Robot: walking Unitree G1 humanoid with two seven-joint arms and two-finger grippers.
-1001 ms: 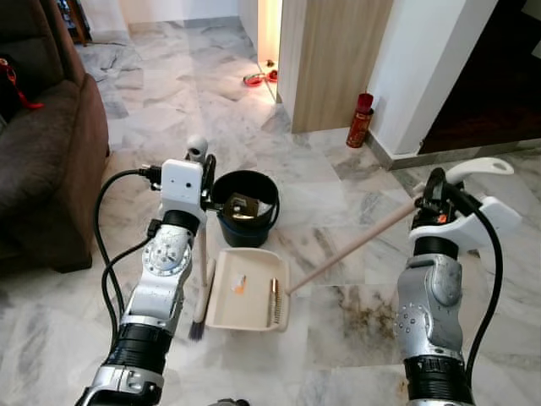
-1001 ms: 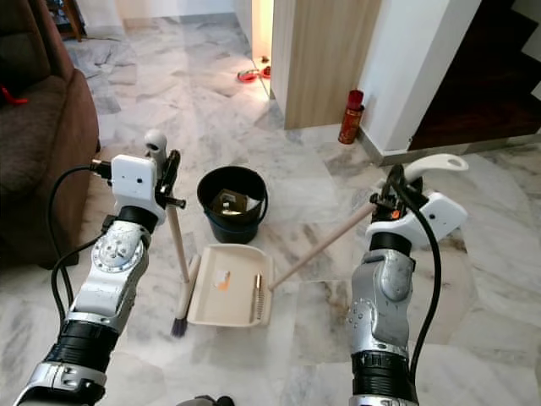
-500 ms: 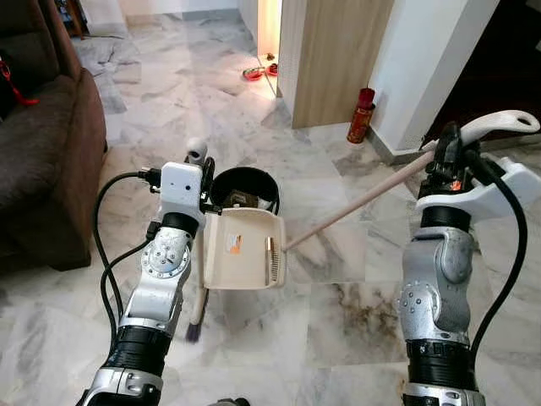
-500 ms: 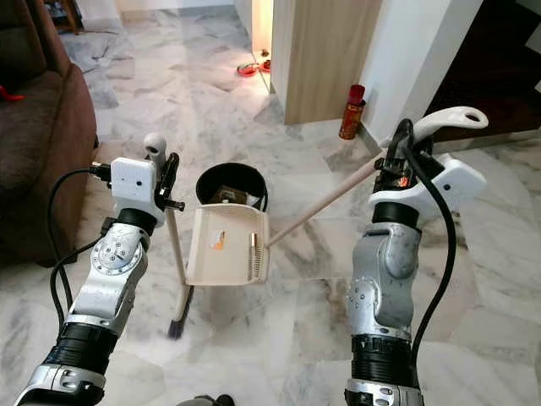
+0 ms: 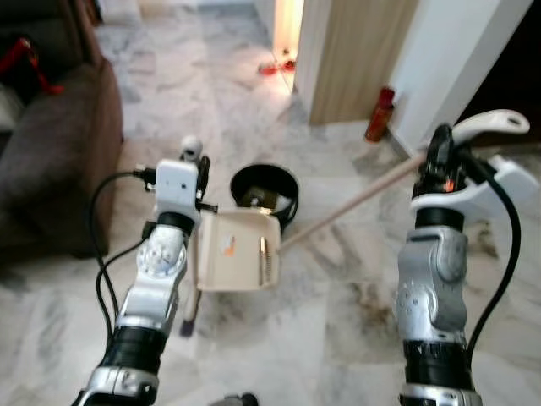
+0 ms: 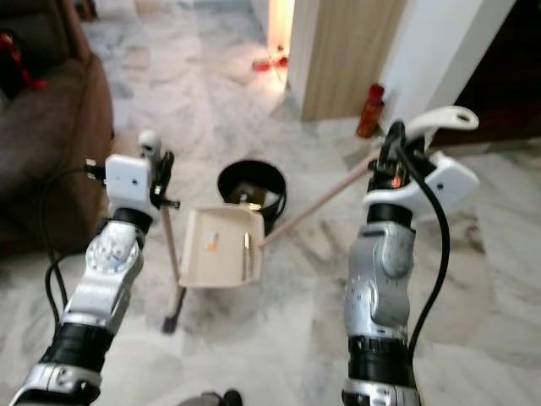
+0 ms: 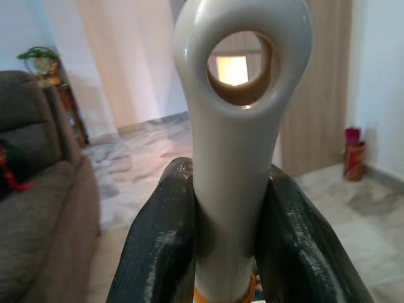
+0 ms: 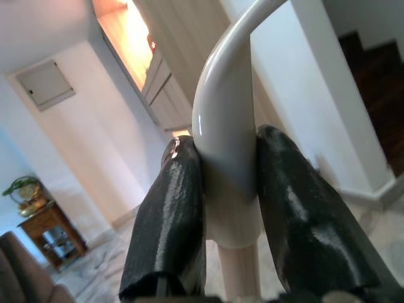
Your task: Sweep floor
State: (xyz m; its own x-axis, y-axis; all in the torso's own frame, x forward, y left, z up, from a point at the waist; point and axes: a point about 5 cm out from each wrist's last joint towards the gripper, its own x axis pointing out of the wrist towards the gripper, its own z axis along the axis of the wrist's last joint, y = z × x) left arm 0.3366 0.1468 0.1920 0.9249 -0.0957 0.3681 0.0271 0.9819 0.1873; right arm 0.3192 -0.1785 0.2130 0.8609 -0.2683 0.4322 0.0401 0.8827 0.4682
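A cream dustpan [image 5: 230, 254] hangs tilted above the floor, its far edge next to a black bucket [image 5: 266, 190]. A small orange scrap [image 5: 228, 247] lies on its tray. The pan's long wooden handle [image 5: 355, 203] runs up to my right gripper [image 5: 444, 156], which is shut on its white curved grip [image 8: 227, 139]; black fingers [image 8: 170, 214] clamp both sides. My left gripper [image 5: 196, 165] is shut on the white top of the broom [image 7: 233, 158]. The broom stands upright left of the pan, its dark brush [image 5: 188, 326] on the floor.
A brown sofa [image 5: 51, 127] fills the left side. A wooden panel [image 5: 355, 59] and a white wall stand behind the bucket, with a red canister [image 5: 382, 114] at their foot. Small red items [image 5: 279, 63] lie in the lit doorway. The marble floor has a brownish stain [image 5: 372, 296].
My right arm has risen, lifting the dustpan off the floor and tilting it up beside the bucket. The broom stays upright. The camera has shifted slightly.
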